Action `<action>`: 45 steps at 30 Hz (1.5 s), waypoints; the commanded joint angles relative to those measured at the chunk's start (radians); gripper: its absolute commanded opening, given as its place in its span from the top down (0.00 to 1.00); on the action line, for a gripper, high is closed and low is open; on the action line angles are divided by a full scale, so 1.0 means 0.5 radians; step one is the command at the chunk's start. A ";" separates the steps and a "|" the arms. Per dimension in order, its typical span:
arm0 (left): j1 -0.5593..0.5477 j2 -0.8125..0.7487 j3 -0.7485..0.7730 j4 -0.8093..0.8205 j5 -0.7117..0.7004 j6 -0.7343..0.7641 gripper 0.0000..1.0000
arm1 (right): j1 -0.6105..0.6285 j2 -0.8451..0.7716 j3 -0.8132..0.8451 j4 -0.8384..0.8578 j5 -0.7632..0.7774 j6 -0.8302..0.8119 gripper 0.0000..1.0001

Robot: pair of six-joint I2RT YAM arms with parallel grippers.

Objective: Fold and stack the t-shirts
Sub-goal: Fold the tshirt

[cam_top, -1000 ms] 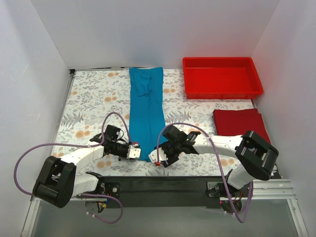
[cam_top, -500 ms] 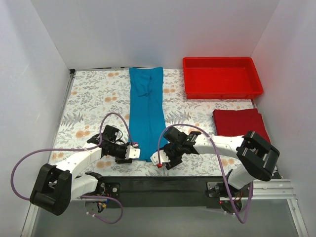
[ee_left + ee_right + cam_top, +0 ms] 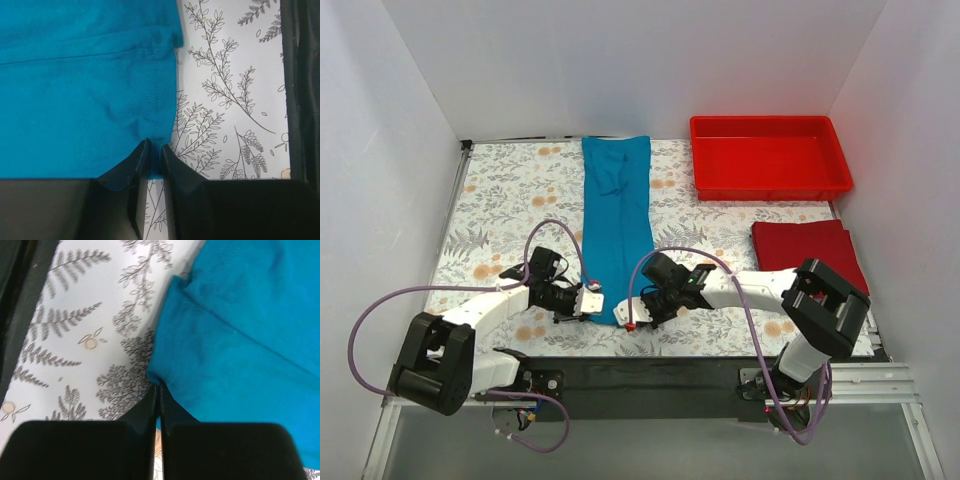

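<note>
The teal-blue t-shirt (image 3: 617, 215) lies folded into a long narrow strip that runs from the back of the table to its near edge. My left gripper (image 3: 592, 301) sits at the strip's near left corner. In the left wrist view that gripper (image 3: 154, 145) is shut on the stitched hem of the teal cloth (image 3: 75, 100). My right gripper (image 3: 633, 320) is at the near right corner. In the right wrist view its jaws (image 3: 159, 385) are pressed together on the corner of the teal cloth (image 3: 240, 340). A folded red t-shirt (image 3: 808, 250) lies at the right.
A rigid red tray (image 3: 770, 188) stands at the back right, nothing showing inside it. The table wears a floral cloth (image 3: 510, 200). White walls close in on the left, back and right. The black base rail (image 3: 640, 375) runs along the near edge.
Both grippers have stayed at the near corners of the teal strip, and the right one has closed on its hem. The shirt itself has not moved.
</note>
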State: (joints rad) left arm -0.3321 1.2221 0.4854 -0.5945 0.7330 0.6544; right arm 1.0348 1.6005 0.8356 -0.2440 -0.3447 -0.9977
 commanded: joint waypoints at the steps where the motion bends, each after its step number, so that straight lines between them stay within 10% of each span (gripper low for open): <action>1: -0.032 0.026 0.008 0.026 -0.039 0.017 0.87 | 0.011 0.149 0.001 -0.055 0.152 0.093 0.99; 17: -0.054 -0.450 0.161 -0.106 0.123 -0.394 1.00 | 0.020 -0.293 0.240 -0.175 0.082 0.256 0.99; 45: 0.425 1.308 1.575 0.664 0.166 -0.527 1.00 | -0.799 0.925 1.614 0.043 -0.044 -0.226 0.99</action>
State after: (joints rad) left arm -0.1314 1.8603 1.2175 -0.3012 0.8165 0.3851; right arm 0.6518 2.0369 1.5745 -0.2657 -0.3389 -1.0775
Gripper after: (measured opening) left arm 0.022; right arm 0.022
